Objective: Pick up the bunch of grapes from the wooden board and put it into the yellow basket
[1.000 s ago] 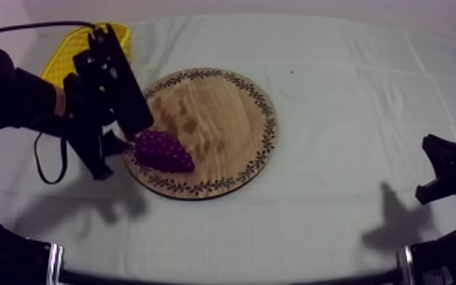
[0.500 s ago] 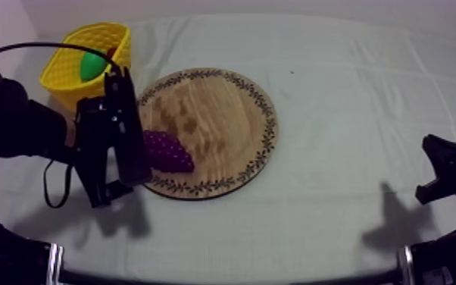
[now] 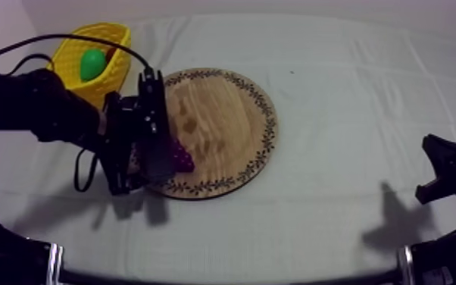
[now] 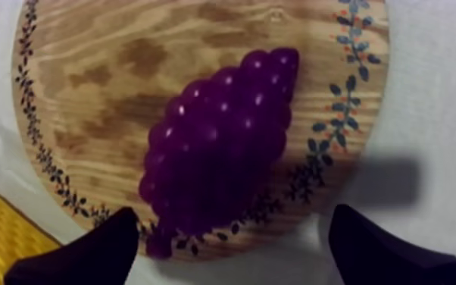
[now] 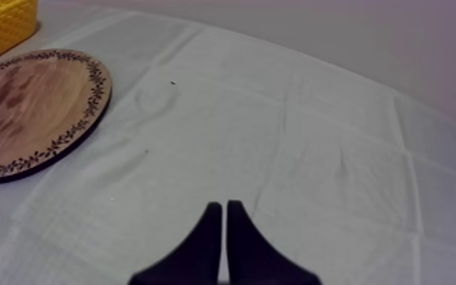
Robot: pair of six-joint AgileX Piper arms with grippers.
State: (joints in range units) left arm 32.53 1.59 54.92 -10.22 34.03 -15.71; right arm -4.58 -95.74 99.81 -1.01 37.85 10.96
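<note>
The purple bunch of grapes [image 4: 220,148] lies on its side on the round wooden board [image 4: 125,68], close to the patterned rim. My left gripper [image 4: 231,258] hangs just above it, open, one black finger [image 4: 79,254] on either side and neither touching. From the top view, the left gripper [image 3: 159,155] covers most of the grapes [image 3: 181,160] at the left edge of the board [image 3: 223,114]. The yellow basket [image 3: 68,57] stands at the back left. My right gripper [image 5: 223,242] is shut on nothing, low at the right [image 3: 443,174].
A green pear [image 3: 91,64] lies in the basket. A corner of the basket [image 4: 4,239] shows beside the board in the left wrist view. From the right wrist, board [image 5: 34,106] and basket [image 5: 0,26] are far off across open cloth.
My left arm has come down over the grapes. The pear in the basket, hidden before, has come into sight. The right arm has not moved.
</note>
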